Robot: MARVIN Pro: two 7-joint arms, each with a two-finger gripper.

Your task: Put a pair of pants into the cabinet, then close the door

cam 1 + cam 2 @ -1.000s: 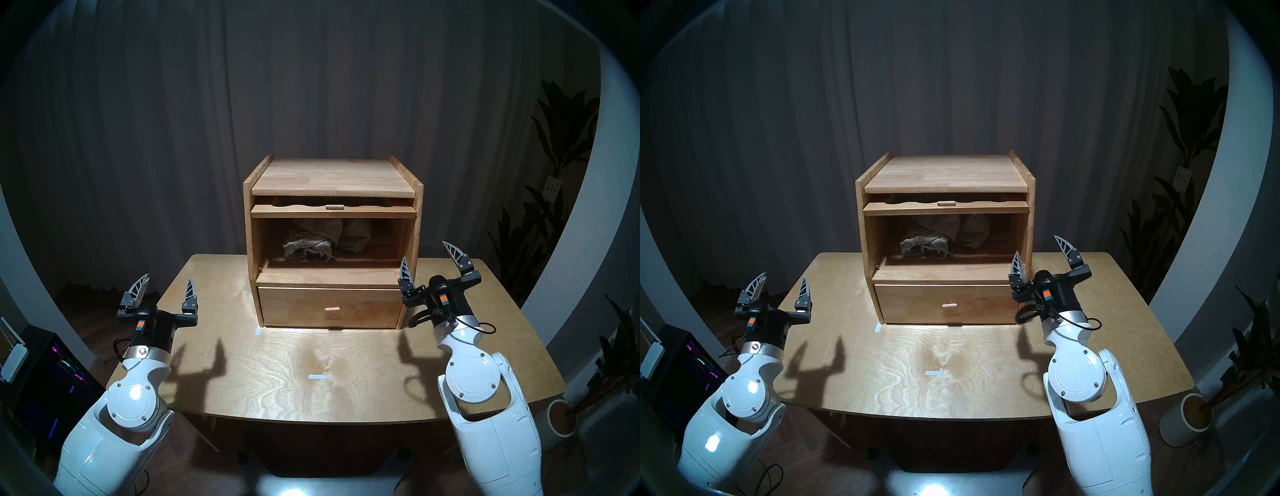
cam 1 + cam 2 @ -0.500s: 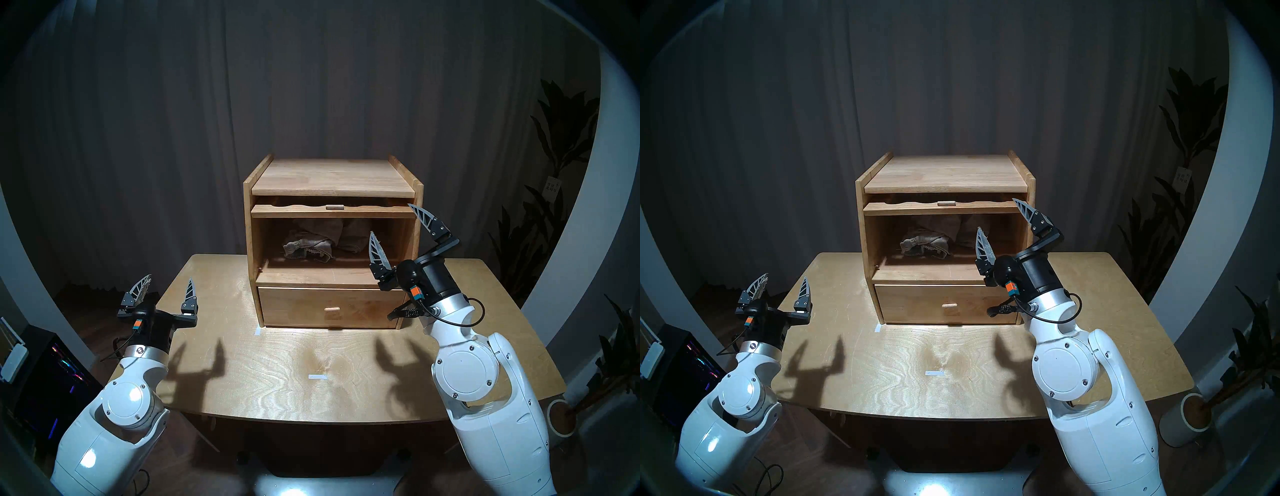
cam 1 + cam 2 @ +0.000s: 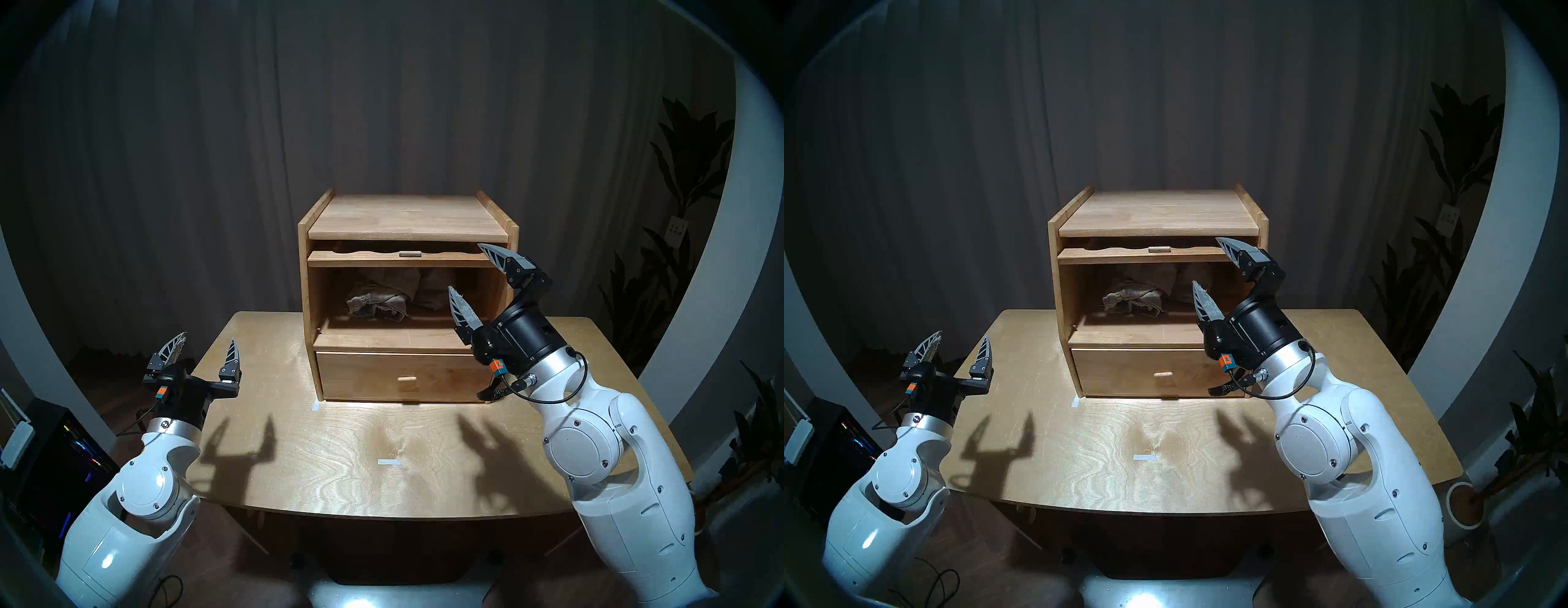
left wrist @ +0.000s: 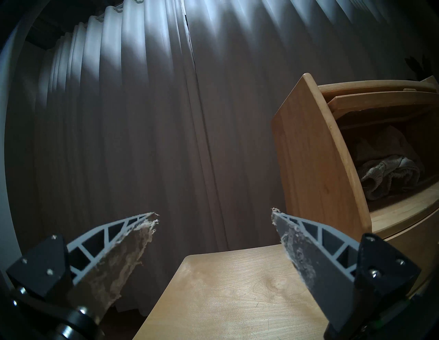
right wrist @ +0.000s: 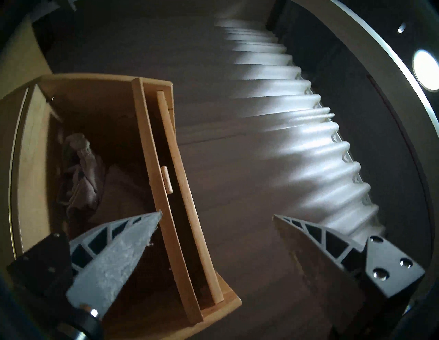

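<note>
Cabinet (image 3: 407,220) mouth stands open — only pants (image 3: 384,299) crumpled inside, left of centre.

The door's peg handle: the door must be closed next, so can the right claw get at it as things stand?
Probably yes. The right claw is open, empty and raised by the door, near its right end. Nothing lies between it and the peg handle; the pants sit well inside the cabinet.

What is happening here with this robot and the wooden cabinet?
The pair of pants already lies inside the upper compartment of the cabinet, which stands on the table. The door is not yet closed; it is slid in flat under the top. The right gripper is open, raised at the door's right end. The left gripper is open and empty, off to the side.
</note>
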